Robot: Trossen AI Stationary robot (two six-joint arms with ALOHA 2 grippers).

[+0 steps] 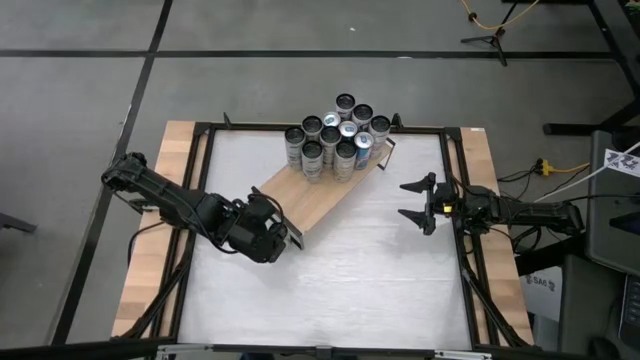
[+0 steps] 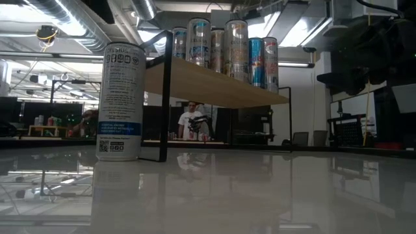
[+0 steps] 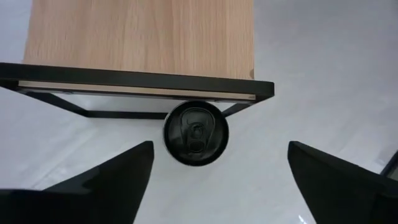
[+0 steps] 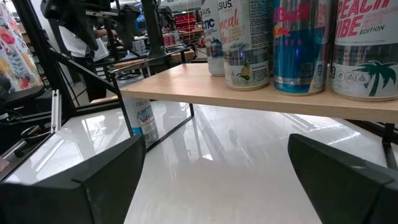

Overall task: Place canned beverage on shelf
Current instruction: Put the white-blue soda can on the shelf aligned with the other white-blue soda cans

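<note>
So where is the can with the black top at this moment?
The can with the black top stands on the white tabletop, against the near end of the shelf, below the open left hand.

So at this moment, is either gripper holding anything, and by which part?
Nothing is held. The left gripper is open above a can standing on the table by the shelf; the right gripper waits open.

One wooden shelf (image 1: 312, 198), about eleven cans (image 1: 338, 132) standing on it, one can (image 3: 195, 132) on the white tabletop (image 1: 380, 270)
</note>
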